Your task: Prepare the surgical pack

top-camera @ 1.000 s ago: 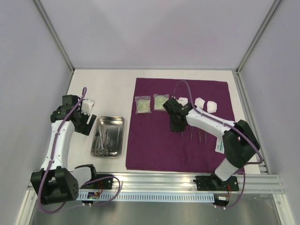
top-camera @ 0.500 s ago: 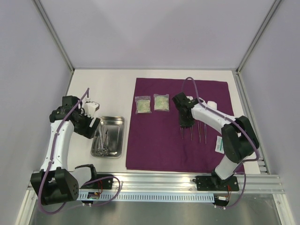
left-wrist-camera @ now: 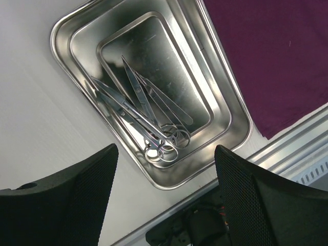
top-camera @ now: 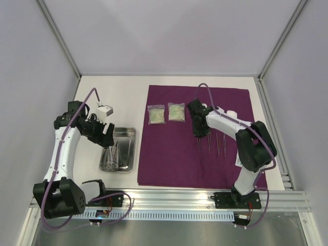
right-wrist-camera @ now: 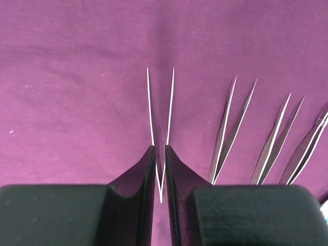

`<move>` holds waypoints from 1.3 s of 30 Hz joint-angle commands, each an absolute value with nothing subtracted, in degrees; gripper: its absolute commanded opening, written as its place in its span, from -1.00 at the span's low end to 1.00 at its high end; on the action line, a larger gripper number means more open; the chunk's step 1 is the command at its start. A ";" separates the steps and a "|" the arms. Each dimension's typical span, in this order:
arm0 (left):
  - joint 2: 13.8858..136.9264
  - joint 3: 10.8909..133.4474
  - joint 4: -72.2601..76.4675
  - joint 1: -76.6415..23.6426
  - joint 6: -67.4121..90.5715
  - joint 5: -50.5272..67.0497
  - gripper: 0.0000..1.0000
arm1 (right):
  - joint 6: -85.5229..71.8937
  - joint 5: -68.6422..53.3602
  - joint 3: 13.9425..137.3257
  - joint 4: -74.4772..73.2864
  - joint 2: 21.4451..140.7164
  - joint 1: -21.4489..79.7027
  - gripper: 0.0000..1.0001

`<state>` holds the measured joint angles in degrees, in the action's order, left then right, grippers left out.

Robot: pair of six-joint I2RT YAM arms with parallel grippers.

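The deep-purple sheet [top-camera: 169, 159] lies flat on the table. Several tweezers [top-camera: 218, 143] lie side by side on it. My right gripper [top-camera: 200, 134] is low over the leftmost pair, nearly shut around the tweezers [right-wrist-camera: 151, 113]; the legs stick out forward from between the jaws [right-wrist-camera: 159, 148], and the other pairs [right-wrist-camera: 225, 128] lie to the right. The steel tray [top-camera: 130, 132] sits left of the sheet with scissors [top-camera: 111, 156] in it. My left gripper [top-camera: 105, 134] hovers open above the tray [left-wrist-camera: 225, 102], the scissors [left-wrist-camera: 143, 110] showing between its fingers [left-wrist-camera: 165, 148].
Two clear packets [top-camera: 156, 114] [top-camera: 177, 111] lie on the sheet's far half, a white gauze pad [top-camera: 231, 114] shows behind the right arm, and a white-green packet [top-camera: 239, 159] sits near the sheet's right edge. A metal rail [top-camera: 205, 197] runs along the near edge.
The right gripper slid right along the sheet and came down over the leftmost tweezers. The left gripper swung right, from beside the tray to over it, staying open.
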<state>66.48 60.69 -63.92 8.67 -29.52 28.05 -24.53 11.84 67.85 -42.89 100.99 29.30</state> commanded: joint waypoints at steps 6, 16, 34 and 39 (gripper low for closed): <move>66.88 60.64 -60.38 8.88 -25.93 29.97 0.70 | -22.50 13.18 69.43 -41.05 101.87 28.39 -0.73; 67.94 61.00 -59.68 8.88 -24.96 29.09 0.69 | -22.41 11.43 67.06 -38.50 103.71 27.86 -0.80; 68.81 61.44 -58.27 8.88 -20.84 24.09 0.69 | -27.94 12.13 66.53 -38.85 94.67 27.60 -0.99; 70.05 61.08 -57.83 8.88 -18.37 18.63 0.69 | -33.83 15.89 67.06 -38.15 84.91 30.49 -0.99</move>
